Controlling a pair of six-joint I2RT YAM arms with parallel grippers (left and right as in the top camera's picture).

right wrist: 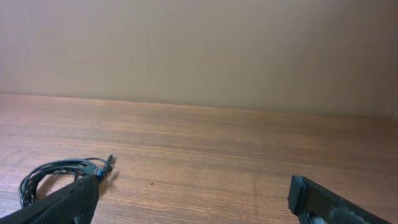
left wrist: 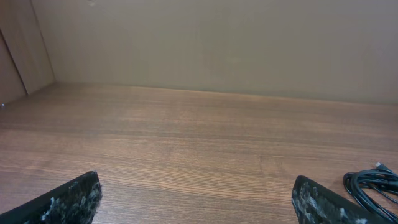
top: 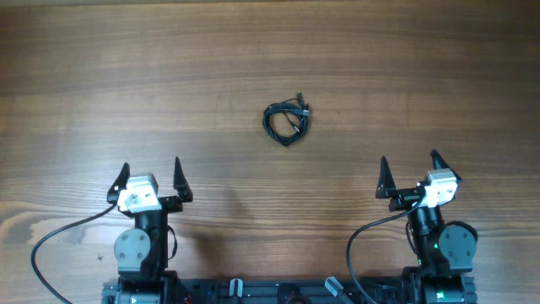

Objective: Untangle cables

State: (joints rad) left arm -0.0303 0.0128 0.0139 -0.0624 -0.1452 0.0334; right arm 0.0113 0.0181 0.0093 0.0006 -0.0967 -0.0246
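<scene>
The cables (top: 287, 122) lie in a small coil on the desk (top: 126, 67). The left fingers (top: 180, 179) and right fingers (top: 385, 177) stand apart, holding nothing.

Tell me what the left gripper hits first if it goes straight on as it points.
Nothing nearby, it seems: the open left gripper faces bare table. The cables lie off to its right, outside that line. Farther on it would probably meet the back wall.
</scene>
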